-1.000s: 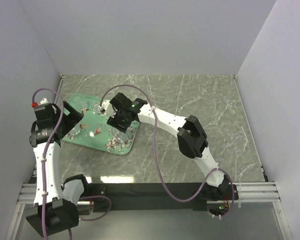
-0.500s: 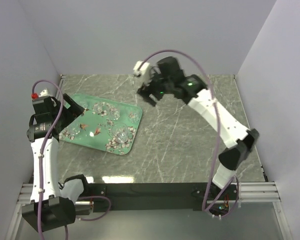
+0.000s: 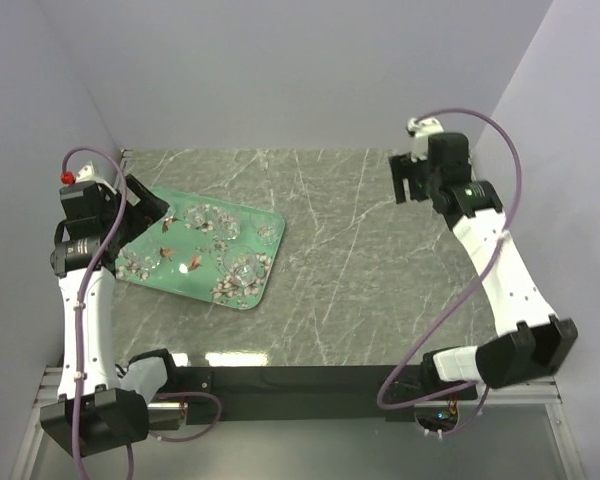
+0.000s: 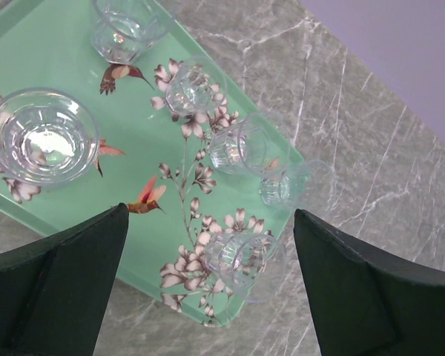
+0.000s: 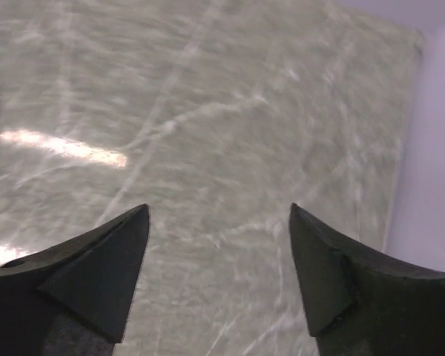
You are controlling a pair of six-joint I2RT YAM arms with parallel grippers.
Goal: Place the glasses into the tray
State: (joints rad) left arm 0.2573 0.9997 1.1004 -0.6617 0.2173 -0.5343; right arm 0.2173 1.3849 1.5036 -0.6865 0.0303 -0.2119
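The mint-green tray (image 3: 180, 282) with its blossom print lies at the left of the table. Several clear glasses rest on it, among them one (image 3: 242, 268) near its right end. The left wrist view shows an upright glass (image 4: 41, 137) on the tray (image 4: 74, 67) and another at the tray's corner. Another glass (image 4: 285, 184) stands upright at the tray's edge. My left gripper (image 3: 145, 222) hovers open over the tray's left end, its jaws (image 4: 210, 215) empty. At the back right, my right gripper (image 3: 405, 180) is open and empty (image 5: 219, 211) above bare marble.
The grey-green marble tabletop (image 3: 380, 260) is bounded by pale walls on the left (image 3: 40, 120), at the back and on the right (image 3: 550, 130). A black rail (image 3: 300, 380) runs along the near edge between the arm bases.
My right arm has swung from over the tray to the back right corner, its jaws opening wider, with nothing in them. The left arm has shifted only slightly.
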